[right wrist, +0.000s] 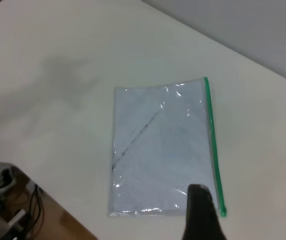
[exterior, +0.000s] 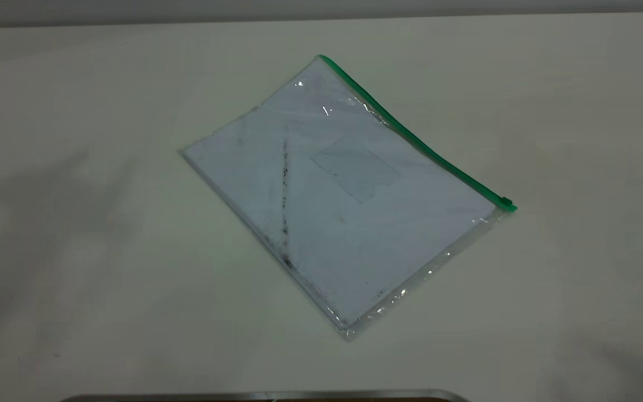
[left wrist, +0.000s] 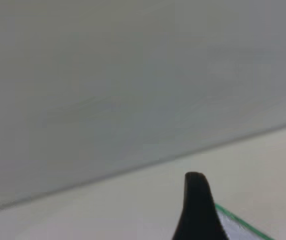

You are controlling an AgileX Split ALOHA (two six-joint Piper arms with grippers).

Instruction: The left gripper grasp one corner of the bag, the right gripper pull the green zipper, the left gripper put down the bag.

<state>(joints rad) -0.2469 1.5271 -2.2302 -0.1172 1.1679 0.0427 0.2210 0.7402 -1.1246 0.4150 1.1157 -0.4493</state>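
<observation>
The bag (exterior: 344,190) lies flat and askew in the middle of the table, with white paper, a dark smudge line and a small pocket showing through it. The green zipper (exterior: 416,139) runs along its far right long edge, and the slider tab (exterior: 504,201) sits at the right end. Neither gripper shows in the exterior view. A black part of my left gripper (left wrist: 198,210) rises next to a green-edged corner of the bag (left wrist: 238,227). My right gripper (right wrist: 200,215) hangs high up, back from the bag (right wrist: 158,150).
The white table (exterior: 76,223) spreads widely around the bag on every side. A metal rim (exterior: 265,396) runs along the near edge in the exterior view. Beyond the table's edge, the right wrist view shows floor with cables (right wrist: 13,210).
</observation>
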